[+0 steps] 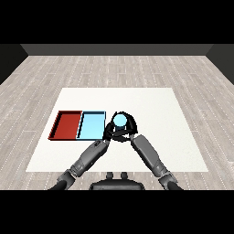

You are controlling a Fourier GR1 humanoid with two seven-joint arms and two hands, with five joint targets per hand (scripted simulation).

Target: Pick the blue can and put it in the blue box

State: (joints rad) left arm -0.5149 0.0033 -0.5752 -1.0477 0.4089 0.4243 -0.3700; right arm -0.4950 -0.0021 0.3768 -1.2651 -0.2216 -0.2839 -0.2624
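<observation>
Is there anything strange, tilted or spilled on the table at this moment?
Nothing stands out. The red tray and blue tray lie straight, side by side. Both hands, right hand and left hand, curl round the blue can.

Even, soft light is falling across the white table (151,137), leaving it bright and free of glare. The wooden floor (119,68) is looking paler and greyer. The black hands, right hand (129,127) and left hand (109,132), are showing little detail, merging into one dark mass.
</observation>
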